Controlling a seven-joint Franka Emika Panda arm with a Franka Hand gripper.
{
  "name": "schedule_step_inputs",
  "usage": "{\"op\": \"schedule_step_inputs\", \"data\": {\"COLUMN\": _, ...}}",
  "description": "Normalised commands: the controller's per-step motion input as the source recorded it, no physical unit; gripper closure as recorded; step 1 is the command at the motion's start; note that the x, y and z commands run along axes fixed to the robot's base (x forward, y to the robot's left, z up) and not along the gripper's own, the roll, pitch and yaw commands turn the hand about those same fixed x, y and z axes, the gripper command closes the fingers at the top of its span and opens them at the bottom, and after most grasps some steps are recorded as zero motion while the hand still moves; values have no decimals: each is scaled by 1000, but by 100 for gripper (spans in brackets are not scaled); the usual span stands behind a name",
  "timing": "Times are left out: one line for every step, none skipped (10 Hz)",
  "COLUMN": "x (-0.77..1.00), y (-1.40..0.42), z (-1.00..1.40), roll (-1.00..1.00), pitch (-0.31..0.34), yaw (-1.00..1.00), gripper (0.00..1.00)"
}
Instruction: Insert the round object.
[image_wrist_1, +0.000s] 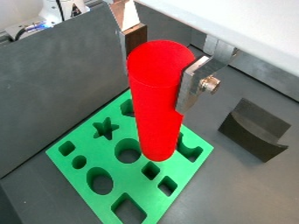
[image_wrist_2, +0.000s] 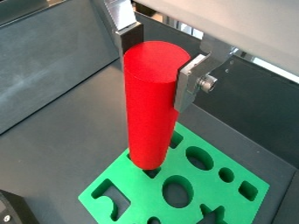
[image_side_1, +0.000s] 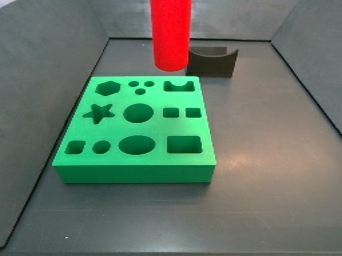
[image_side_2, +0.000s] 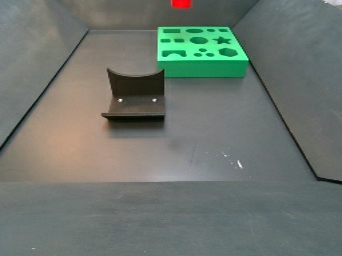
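A bright red round object (image_wrist_1: 156, 101) hangs upright above a green block (image_side_1: 134, 168), its long axis running straight up and down. It is a tall, smooth cylinder with a flat round top, and its lower end points at the block's top face. In both wrist views the gripper (image_wrist_2: 155, 48) pinches the cylinder near its upper end. One flat silver finger (image_wrist_1: 194, 83) presses against its side, and the opposite finger (image_wrist_2: 121, 19) shows at the far side, so the jaws are closed on the red piece.

In a side view, only the lower part of the cylinder (image_side_1: 170, 35) is in frame. Its bottom end hangs clear of the block, over the block's far edge, with open air below it. In a side view from the opposite end of the table, just a small strip of red (image_side_2: 181, 4) shows at the picture's upper edge, above the green block (image_side_2: 201, 50).

The green block lies flat on the dark table (image_side_1: 267, 200). Its top carries many cut-out holes of different shapes, among them a star (image_side_1: 100, 113), circles, squares and an oval.

A dark grey block with a curved notch (image_side_1: 213, 60) rests on the table just behind the green block in a side view. From the opposite side it (image_side_2: 134, 95) sits nearer the camera, apart from the green block.
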Motion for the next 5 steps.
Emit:
{"op": "schedule_step_inputs", "data": {"x": -220, "y": 0, "z": -694, "roll": -191, "pitch": -40, "yaw": 0, "gripper": 100}}
{"op": "schedule_step_inputs", "data": {"x": -289, "y": 0, "z": -746, "roll": -219, "pitch": 0, "yaw": 0, "gripper": 100}}
{"op": "schedule_step_inputs", "data": {"x": -320, "y": 0, "z": -683, "roll": -247, "pitch": 0, "yaw": 0, "gripper": 100}}
{"op": "schedule_step_inputs", "data": {"x": -323, "y": 0, "z": -640, "roll": -266, "pitch": 0, "yaw": 0, "gripper": 100}}
{"op": "schedule_step_inputs", "data": {"x": -463, "y": 29, "z": -569, "roll": -296, "pitch": -1, "yaw": 0, "gripper": 100}}
